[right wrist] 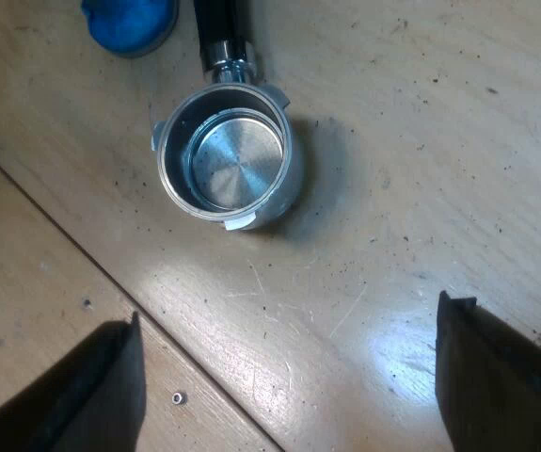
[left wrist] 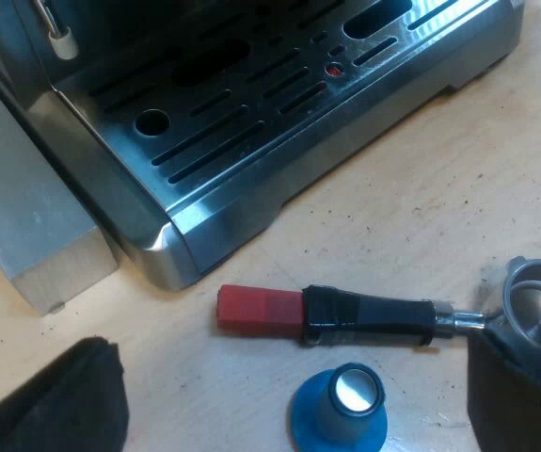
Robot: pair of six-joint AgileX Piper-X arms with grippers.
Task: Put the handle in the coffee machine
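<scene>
The metal holder lies loose on the wooden table, its dark handle [left wrist: 369, 316] ending in a red tip [left wrist: 259, 311] that points toward the espresso machine's drip tray [left wrist: 251, 104]. Its round metal basket [right wrist: 225, 167] faces up and looks empty. A blue tamper [left wrist: 341, 411] stands on the table close beside the handle. My left gripper [left wrist: 294, 414] hangs open above the handle and tamper, its dark fingers [left wrist: 58, 400] spread wide. Over the table just short of the basket, my right gripper [right wrist: 289, 386] is open too, holding nothing.
The espresso machine's slotted steel drip tray has a red dot [left wrist: 334, 69] near its middle. A pale block [left wrist: 35, 235] stands against the machine's corner. A seam [right wrist: 110, 282] runs across the wooden tabletop near the basket.
</scene>
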